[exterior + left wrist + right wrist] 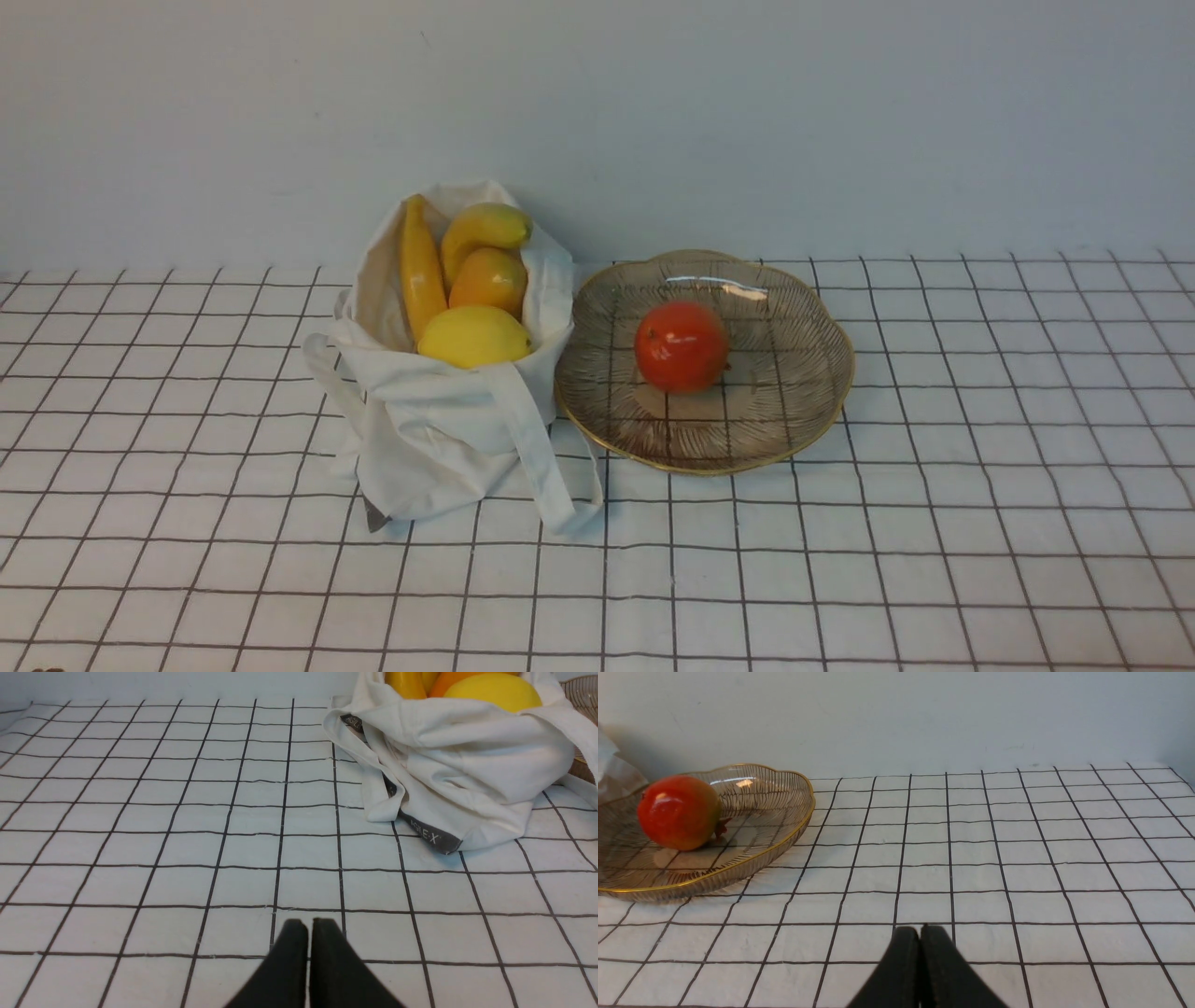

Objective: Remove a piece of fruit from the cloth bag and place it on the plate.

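Note:
The round red-orange piece of fruit (681, 345) (678, 812) rests inside the brownish glass plate (794, 411) (784, 812) with the gold rim. Left of the plate slouches the off-white cloth bag (439, 429) (467, 770), its mouth showing a lemon (474, 336), an orange-yellow fruit (489, 280) and bananas (422, 266). Neither arm appears in the front view. My left gripper (309, 921) hangs shut and empty over the grid cloth, well short of the bag. In the same way my right gripper (920, 927) is shut with nothing in it, off to the side of the plate.
A white tablecloth (934, 560) with a black grid covers the table. A pale wall (747, 121) stands behind it. The bag's strap (546, 467) trails onto the cloth beside the plate's near rim.

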